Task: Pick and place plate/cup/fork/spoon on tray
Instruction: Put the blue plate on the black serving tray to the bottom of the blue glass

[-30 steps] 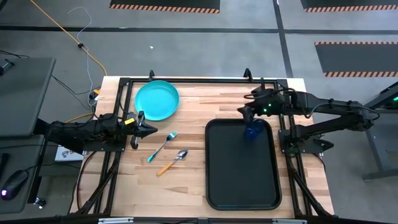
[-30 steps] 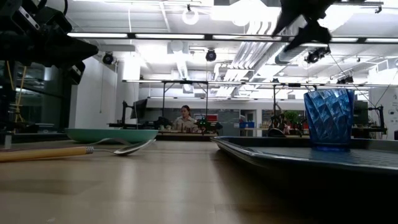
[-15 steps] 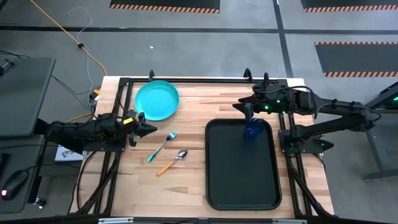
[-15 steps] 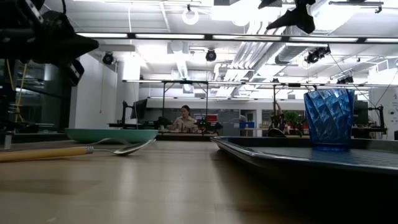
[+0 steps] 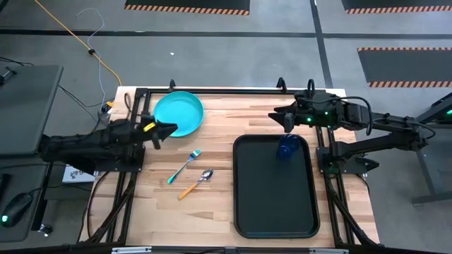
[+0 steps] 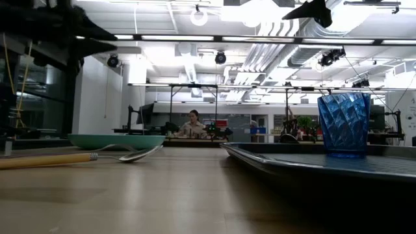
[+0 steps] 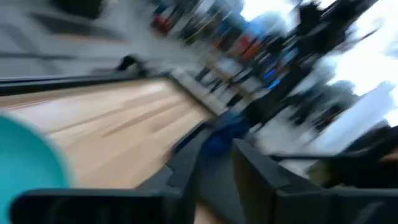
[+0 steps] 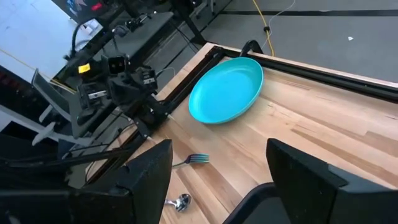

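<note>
The turquoise plate (image 5: 178, 113) lies flat on the table at the far left; it also shows in the right wrist view (image 8: 227, 90). My left gripper (image 5: 168, 128) hovers at its near rim, raised and open. The teal-handled fork (image 5: 185, 166) and the orange-handled spoon (image 5: 195, 183) lie on the wood between the plate and the black tray (image 5: 275, 204). The blue cup (image 5: 287, 149) stands upright at the tray's far end, as the low view (image 6: 343, 123) also shows. My right gripper (image 5: 280, 117) is open and empty, high above the tray's far edge.
A black metal frame runs along the table's far edge (image 5: 226, 90) and its sides. The tray's near half (image 5: 275, 212) is bare. Bare wood lies between the cutlery and the tray (image 5: 219, 197). A person (image 6: 193, 123) sits far back in the room.
My left gripper has risen and swung toward the table's far edge, reaching the plate's near rim. My right gripper has gone up and a little toward the far edge, away from the cup, which stays upright on the tray.
</note>
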{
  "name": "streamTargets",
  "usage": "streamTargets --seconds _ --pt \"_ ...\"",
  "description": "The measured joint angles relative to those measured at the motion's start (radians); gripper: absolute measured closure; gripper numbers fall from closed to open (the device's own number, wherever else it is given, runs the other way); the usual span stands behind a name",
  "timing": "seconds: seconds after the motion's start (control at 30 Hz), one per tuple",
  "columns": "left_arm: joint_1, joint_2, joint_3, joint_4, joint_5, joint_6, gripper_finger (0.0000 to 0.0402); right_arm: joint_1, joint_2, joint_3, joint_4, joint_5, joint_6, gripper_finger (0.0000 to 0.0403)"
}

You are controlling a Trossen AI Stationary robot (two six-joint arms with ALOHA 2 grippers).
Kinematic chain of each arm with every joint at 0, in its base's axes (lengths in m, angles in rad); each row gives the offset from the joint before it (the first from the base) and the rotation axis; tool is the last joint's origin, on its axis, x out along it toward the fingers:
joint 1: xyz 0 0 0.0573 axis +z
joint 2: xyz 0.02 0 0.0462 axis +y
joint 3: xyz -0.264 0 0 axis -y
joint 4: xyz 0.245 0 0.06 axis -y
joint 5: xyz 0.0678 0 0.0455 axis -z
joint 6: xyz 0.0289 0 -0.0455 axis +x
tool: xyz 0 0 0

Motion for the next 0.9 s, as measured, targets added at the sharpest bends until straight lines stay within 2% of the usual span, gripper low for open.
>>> streamTargets --seconds 0.2,0.33,0.5,0.67,0.9 --pt "0.111 0.357 0.277 -0.347 0.004 0.11 0.0226 0.0 0.001 0.0 -0.002 0.0 -0.002 0.0151" --pt "0.173 0.581 0.38 -0.468 0.041 0.162 0.0193 0.0 0.001 0.0 -0.002 0.0 -0.002 0.0151" --pt "0.206 0.788 0.408 -0.481 0.14 0.182 0.0184 0.0 0.001 0.0 -0.002 0.0 -0.003 0.0151" --pt "0.213 0.927 0.41 -0.473 0.13 0.192 0.0185 0.0 0.001 0.0 -0.002 0.0 -0.003 0.0151" --pt "0.212 1.046 0.41 -0.424 0.091 0.226 0.0185 0.0 0.001 0.0 -0.002 -0.001 -0.003 0.0151"
